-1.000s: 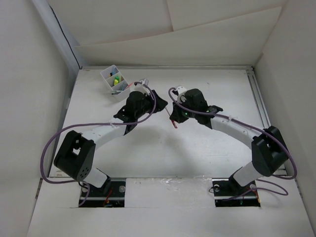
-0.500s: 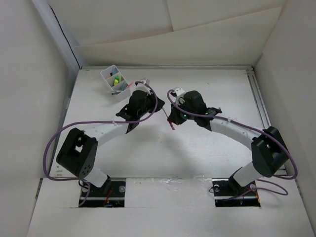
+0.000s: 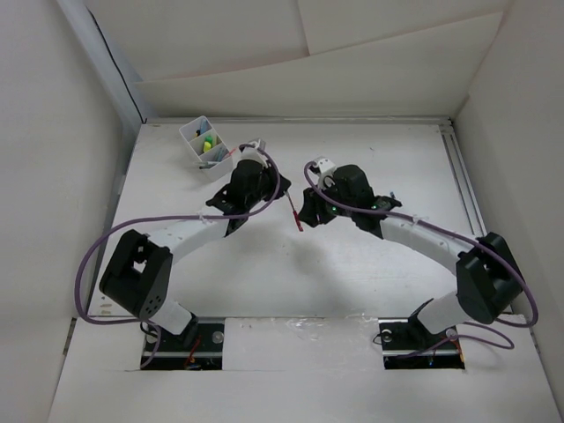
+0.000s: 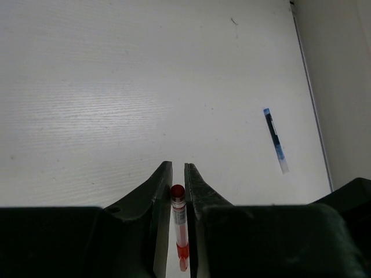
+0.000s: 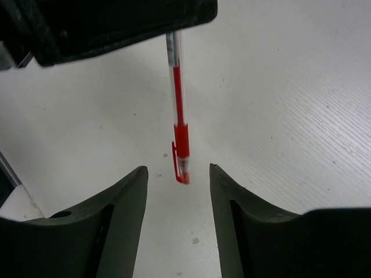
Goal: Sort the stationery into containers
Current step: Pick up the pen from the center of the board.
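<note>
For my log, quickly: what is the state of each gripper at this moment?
Left gripper: closed, holding the red pen.
Right gripper: open, holding nothing; the pen hangs between its fingers without touching them.

Pens: two, namely one red pen (image 3: pixel 294 214) and one blue pen (image 4: pixel 275 141). Divided white tray (image 3: pixel 188 138): one; contents too small to count. Grippers: two, left gripper (image 4: pixel 178 168) and right gripper (image 5: pixel 177 168).

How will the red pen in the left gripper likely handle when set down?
The red pen is probably stiff: it juts straight from the left gripper. Being smooth and round, it may slip or roll; its cap clip might check rolling.
</note>
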Motion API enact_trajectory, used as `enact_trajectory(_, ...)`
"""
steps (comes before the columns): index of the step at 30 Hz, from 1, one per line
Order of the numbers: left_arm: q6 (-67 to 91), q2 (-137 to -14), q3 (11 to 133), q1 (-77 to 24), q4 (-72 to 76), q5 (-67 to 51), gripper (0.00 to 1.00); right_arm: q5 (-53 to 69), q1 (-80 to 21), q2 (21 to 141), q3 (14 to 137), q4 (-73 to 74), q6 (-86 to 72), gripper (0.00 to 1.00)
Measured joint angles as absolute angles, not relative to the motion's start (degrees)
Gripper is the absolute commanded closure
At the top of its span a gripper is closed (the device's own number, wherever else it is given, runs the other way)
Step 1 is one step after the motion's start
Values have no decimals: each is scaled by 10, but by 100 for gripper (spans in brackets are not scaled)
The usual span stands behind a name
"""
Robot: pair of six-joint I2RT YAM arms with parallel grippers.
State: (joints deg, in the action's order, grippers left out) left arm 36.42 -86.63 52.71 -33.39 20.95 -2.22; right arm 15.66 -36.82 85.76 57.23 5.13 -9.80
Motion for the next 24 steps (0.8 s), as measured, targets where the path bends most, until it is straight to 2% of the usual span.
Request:
enact_trajectory(9, 357, -839, 566, -293, 154, 83, 100, 150, -340, 754, 525, 21, -115, 45)
enact_trajectory(15, 359, -845, 639, -233, 121, 175, 100, 133, -321, 732, 507, 8, -135, 45)
enact_trajectory(24, 327, -968, 832, -149, 47, 306, 100, 110, -314, 718, 496, 8, -150, 45)
